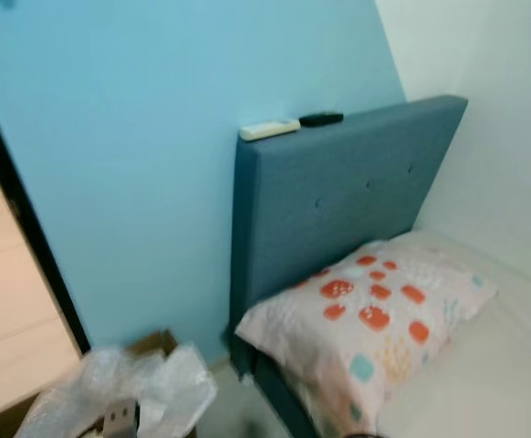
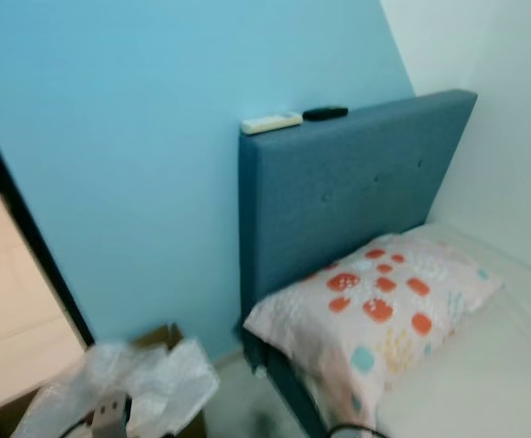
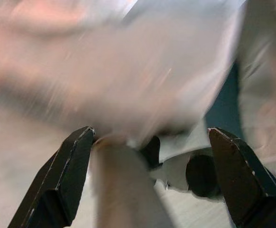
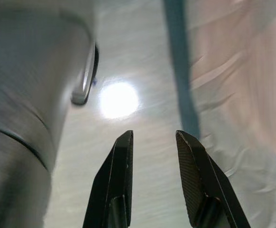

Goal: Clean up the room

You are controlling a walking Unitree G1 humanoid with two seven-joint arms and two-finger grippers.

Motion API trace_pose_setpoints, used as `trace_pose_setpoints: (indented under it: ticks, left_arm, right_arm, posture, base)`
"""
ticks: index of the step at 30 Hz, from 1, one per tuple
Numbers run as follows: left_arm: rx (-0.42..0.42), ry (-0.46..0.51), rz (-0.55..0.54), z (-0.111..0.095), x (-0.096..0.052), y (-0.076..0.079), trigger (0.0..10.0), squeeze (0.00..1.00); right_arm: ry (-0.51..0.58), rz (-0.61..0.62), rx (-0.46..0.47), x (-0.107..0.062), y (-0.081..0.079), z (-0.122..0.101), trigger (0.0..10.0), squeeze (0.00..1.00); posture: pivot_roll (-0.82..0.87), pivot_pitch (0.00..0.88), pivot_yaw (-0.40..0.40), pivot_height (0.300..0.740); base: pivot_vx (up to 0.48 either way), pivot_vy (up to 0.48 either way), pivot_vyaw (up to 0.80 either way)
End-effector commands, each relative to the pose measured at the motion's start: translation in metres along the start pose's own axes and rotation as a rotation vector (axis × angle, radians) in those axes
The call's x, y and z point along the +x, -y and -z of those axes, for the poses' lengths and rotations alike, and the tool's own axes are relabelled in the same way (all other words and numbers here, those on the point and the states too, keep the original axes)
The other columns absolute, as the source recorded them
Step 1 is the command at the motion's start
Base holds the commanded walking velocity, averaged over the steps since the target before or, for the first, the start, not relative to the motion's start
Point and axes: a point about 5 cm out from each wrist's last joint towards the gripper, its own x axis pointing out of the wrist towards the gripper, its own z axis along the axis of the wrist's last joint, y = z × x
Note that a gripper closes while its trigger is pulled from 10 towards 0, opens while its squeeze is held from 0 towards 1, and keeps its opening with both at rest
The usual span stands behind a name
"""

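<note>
I log: white remote [image 1: 268, 129], black remote [image 1: 321, 119] atop blue padded headboard [image 1: 338, 201], upper centre; crumpled clear plastic [image 1: 129, 388] lower left, uncollected. Left gripper [image 3: 150, 142] wide, right gripper [image 4: 154, 142] narrow, both empty.

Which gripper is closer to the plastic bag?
Left. The left gripper hangs open right at the crumpled bag; the right gripper points at floor beside the bed.
</note>
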Motion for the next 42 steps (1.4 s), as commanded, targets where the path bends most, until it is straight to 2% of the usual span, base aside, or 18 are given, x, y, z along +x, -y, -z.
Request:
trace_pose_setpoints:
  ticks: [1, 5, 9, 14, 19, 23, 25, 28, 32, 36, 42]
  left_arm:
    - [0.009, -0.018, -0.003, 0.002, 0.000, 0.000, 10.0, 0.00]
    - [0.011, -0.020, -0.002, 0.003, 0.000, 0.000, 10.0, 0.00]
    - [0.014, -0.019, -0.001, 0.002, 0.000, 0.000, 10.0, 0.00]
    - [0.027, -0.005, -0.012, -0.002, -0.001, -0.003, 10.0, 0.00]
    - [0.053, 0.028, -0.022, -0.009, -0.001, -0.008, 10.0, 0.00]
    - [0.053, 0.046, -0.026, -0.010, -0.002, -0.009, 10.0, 0.00]
    - [0.052, 0.034, -0.020, -0.006, -0.001, -0.006, 10.0, 0.00]
    - [0.053, 0.027, -0.015, -0.004, -0.001, -0.004, 10.0, 0.00]
    - [0.098, -0.001, 0.020, -0.004, 0.003, 0.010, 10.0, 0.00]
    - [0.114, 0.018, 0.038, -0.014, 0.007, 0.016, 10.0, 0.00]
    - [0.132, 0.020, 0.050, -0.017, 0.008, 0.021, 10.0, 0.00]
  right_arm:
    - [0.000, -0.017, -0.017, 0.001, -0.005, -0.002, 10.0, 0.00]
    - [-0.005, -0.009, -0.020, 0.001, -0.005, -0.001, 10.0, 0.00]
    - [-0.021, -0.013, -0.003, 0.001, -0.005, 0.002, 10.0, 0.00]
    - [-0.024, -0.017, 0.019, 0.001, -0.007, 0.003, 10.0, 0.00]
    - [-0.023, -0.026, 0.000, 0.001, -0.010, 0.002, 10.0, 0.00]
    - [-0.027, -0.025, -0.022, 0.001, -0.007, 0.002, 10.0, 0.00]
    - [-0.023, 0.000, -0.018, 0.000, 0.003, -0.001, 10.0, 0.00]
    - [-0.019, 0.013, -0.008, -0.001, 0.007, -0.003, 10.0, 0.00]
    - [0.007, 0.073, 0.082, -0.003, 0.027, -0.012, 10.0, 0.00]
    - [0.017, 0.097, 0.119, -0.005, 0.034, -0.014, 10.0, 0.00]
    - [0.031, 0.123, 0.174, -0.006, 0.040, -0.015, 10.0, 0.00]
  posture:
    - [0.00, 0.000, -0.041, 0.726]
    - [0.00, 0.000, -0.036, 0.726]
    - [0.00, 0.000, -0.032, 0.726]
    - [0.00, 0.000, -0.038, 0.726]
    - [0.02, 0.000, -0.053, 0.726]
    - [0.03, 0.000, -0.061, 0.726]
    - [0.01, 0.000, -0.042, 0.726]
    - [0.01, 0.000, -0.039, 0.726]
    - [-0.03, 0.000, -0.028, 0.726]
    - [-0.05, 0.000, -0.012, 0.726]
    - [-0.08, 0.000, 0.012, 0.726]
  base:
    - [-0.472, 0.000, 0.00]
    - [-0.474, 0.000, 0.00]
    - [-0.461, 0.000, -0.77]
    - [0.000, 0.000, -0.77]
    - [0.000, 0.000, -0.77]
    - [0.000, 0.000, -0.77]
    - [0.000, 0.000, -0.77]
    - [0.000, 0.000, -0.77]
    - [0.000, 0.000, -0.76]
    - [0.000, 0.000, -0.76]
    - [0.000, 0.000, -0.76]
